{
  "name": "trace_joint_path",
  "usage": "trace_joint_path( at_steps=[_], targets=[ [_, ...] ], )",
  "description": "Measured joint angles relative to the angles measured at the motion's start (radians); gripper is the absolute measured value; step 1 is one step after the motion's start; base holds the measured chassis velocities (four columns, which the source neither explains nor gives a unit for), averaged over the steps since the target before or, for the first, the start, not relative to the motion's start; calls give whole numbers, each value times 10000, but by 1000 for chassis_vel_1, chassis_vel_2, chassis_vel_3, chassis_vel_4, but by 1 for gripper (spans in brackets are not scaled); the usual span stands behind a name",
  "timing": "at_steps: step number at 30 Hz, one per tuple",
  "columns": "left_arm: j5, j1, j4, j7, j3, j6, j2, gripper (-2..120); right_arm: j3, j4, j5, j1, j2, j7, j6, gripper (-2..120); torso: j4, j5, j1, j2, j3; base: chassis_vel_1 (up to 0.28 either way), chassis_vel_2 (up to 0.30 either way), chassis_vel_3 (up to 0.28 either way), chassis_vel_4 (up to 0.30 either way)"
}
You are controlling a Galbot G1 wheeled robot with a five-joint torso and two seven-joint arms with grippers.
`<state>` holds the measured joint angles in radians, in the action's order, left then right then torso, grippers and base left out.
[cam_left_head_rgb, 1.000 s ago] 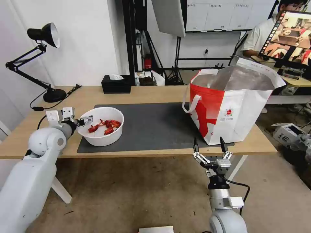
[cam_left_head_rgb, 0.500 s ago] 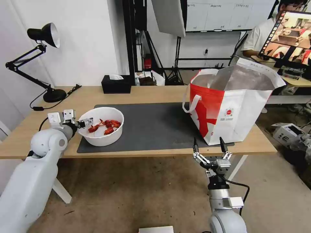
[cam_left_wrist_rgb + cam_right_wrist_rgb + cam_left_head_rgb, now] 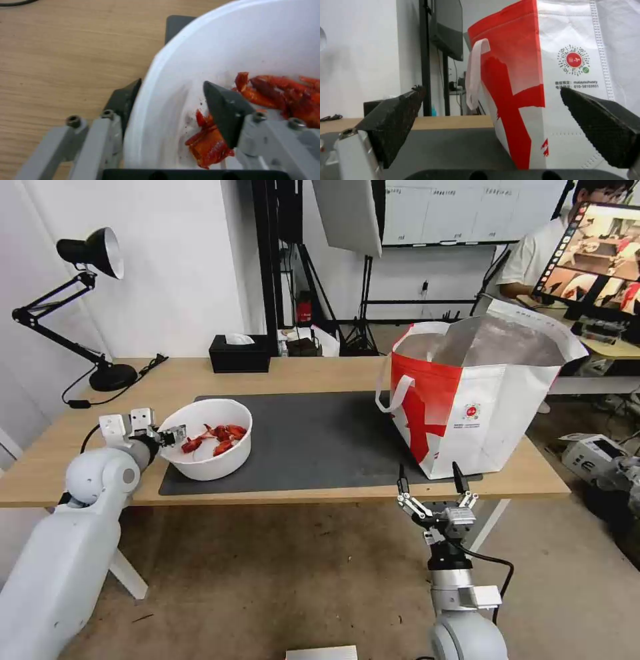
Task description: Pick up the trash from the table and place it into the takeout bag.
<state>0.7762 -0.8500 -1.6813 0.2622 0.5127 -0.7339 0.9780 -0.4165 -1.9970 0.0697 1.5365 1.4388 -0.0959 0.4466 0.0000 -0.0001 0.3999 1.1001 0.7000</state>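
Straddling the near rim of the white bowl (image 3: 207, 439), my left gripper (image 3: 175, 435) sits at the left-centre of the head frame. In the left wrist view 1 dark finger (image 3: 226, 112) is inside the bowl (image 3: 233, 45) next to the crayfish shells (image 3: 276, 92) and the other lies outside against the wall, with the jaws about half open and still closing around the rim. The bowl still rests on the dark grey mat (image 3: 313, 440) on the table (image 3: 280, 373).

My right gripper (image 3: 431, 480) hangs idle at the lower centre of the head frame, below the table's front edge, its 2 fingers spread wide and holding nothing. The right wrist view looks past them at the takeout bag (image 3: 553, 75).

The takeout bag (image 3: 480, 400) stands open at the right of the head frame, well apart from the bowl.

Handling, as a judgement: the bowl appears thin, stiff and light, with a smooth wall that may slip in a 1-sided pinch. The loose shells (image 3: 217, 437) will slide or spill if it tips. The rim is the only practical hold; the bowl should stay level in transit.
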Motion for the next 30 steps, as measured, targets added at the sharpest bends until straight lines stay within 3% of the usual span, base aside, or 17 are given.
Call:
trace_joint_path(
  at_steps=[6, 13, 30],
  targets=[
    [0, 44, 29, -2, -4, 0, -1, 21, 9, 23, -14, -62, -5, -150, 0, 100, 0, 2, 0, 0, 0, 0, 0, 0, 0],
    [5, 59, 52, -14, -5, 1, 12, 0, 0, 52, -10, -112, -24, -169, 0, 100, -1, 3, 0, 0, -1, 0, 0, 0, 0],
    [329, 359, -227, 277, 12, -35, 131, 0, -55, 2, -3, -87, -32, -179, -10, 100, -2, 0, 3, -2, 1, 0, 0, 0, 0]
  ],
)
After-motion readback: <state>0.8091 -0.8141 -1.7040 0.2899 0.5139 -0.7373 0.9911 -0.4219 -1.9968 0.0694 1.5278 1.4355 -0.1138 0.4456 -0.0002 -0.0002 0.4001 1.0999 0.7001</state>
